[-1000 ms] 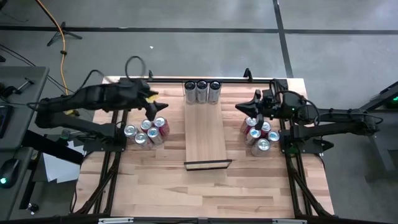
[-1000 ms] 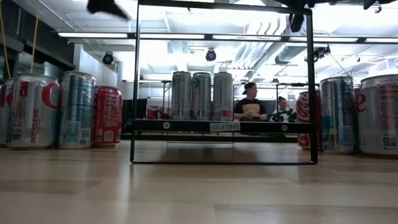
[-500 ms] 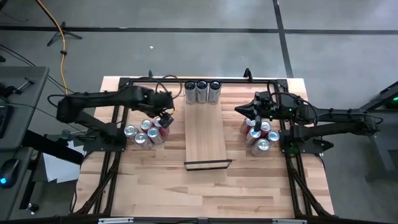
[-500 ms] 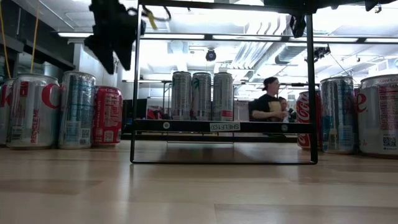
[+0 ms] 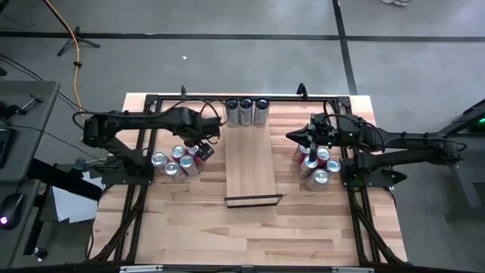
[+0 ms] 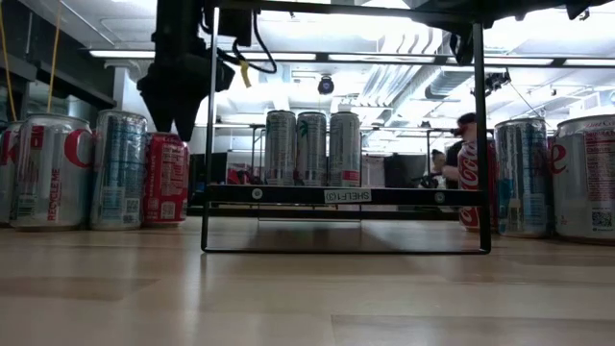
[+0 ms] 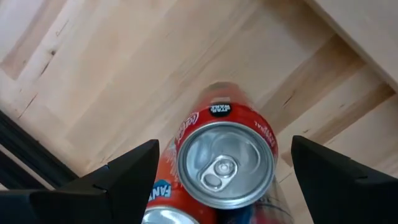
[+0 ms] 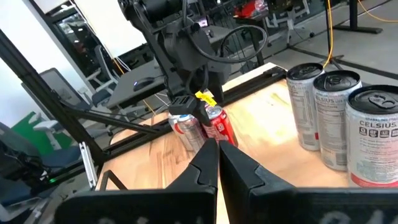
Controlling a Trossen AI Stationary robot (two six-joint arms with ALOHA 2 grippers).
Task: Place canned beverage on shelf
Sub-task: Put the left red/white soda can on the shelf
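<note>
My left gripper (image 7: 227,186) is open above a red can (image 7: 226,163) at the right edge of the left can cluster (image 5: 178,159). Its fingers stand on either side of the can's top without touching it. In the low view the gripper (image 6: 183,101) hangs just above that red can (image 6: 166,178). My right gripper (image 8: 217,163) is shut and empty, above the right can cluster (image 5: 317,163). The shelf (image 5: 251,163), a pale board, lies mid-table with its black lip toward the near edge. Three silver cans (image 5: 246,111) stand at its far end.
A black frame (image 5: 144,136) runs round the table's edges, and the shelf's bar crosses the low view (image 6: 341,195). Bare shelf board lies between the silver cans and the black lip (image 5: 254,200). A person (image 6: 463,144) shows in the room beyond the table.
My left gripper has come down over the red can at the left cluster's right edge. It now hangs just above the can's top. The cans have not moved.
</note>
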